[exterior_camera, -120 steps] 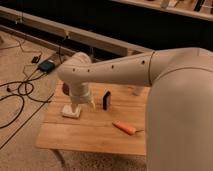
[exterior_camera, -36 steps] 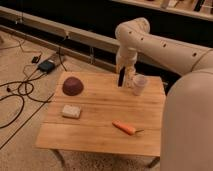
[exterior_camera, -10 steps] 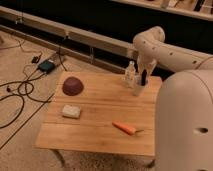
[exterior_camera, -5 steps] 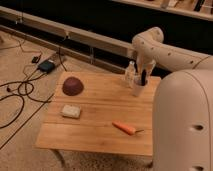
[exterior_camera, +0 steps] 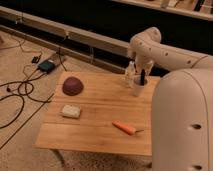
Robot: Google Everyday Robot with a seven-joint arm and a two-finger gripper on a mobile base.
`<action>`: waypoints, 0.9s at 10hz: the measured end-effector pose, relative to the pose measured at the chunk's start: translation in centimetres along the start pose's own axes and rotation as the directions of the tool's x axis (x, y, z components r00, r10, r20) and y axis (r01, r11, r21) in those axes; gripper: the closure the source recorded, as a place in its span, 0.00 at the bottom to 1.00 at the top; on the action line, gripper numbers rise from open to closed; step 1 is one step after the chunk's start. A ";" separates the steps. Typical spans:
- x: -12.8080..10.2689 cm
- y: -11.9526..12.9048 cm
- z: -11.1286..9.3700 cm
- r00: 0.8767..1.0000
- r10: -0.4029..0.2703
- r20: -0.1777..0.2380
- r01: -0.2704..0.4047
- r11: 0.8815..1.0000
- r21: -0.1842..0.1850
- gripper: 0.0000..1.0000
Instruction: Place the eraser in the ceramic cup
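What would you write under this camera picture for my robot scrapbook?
Robot hand beside the ceramic cup, with the eraser standing inside.

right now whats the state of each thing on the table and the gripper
eraser: standing upright in the cup, top poking out
cup: upright near the table's far right edge
gripper: just above the cup's left side
bowl: upside down, dome up
pad: lying flat
carrot: lying flat on its side

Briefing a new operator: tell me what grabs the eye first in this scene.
The big white robot arm fills the right side, its gripper at the table's far right corner beside the ceramic cup, the dark eraser standing up out of it. Next, the dark red bowl far left and the orange carrot near the front.
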 end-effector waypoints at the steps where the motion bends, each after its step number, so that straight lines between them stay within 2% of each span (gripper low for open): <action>1: 0.1 0.1 0.1 1.000 -0.002 -0.002 0.002 1.000 0.001 0.20; 6: 0.4 0.3 0.2 1.000 -0.009 -0.007 0.009 1.000 0.004 0.20; 8: 0.3 0.9 -0.4 1.000 -0.020 -0.001 0.020 1.000 -0.019 0.20; 9: 0.4 0.9 -0.4 1.000 -0.021 -0.002 0.021 1.000 -0.018 0.20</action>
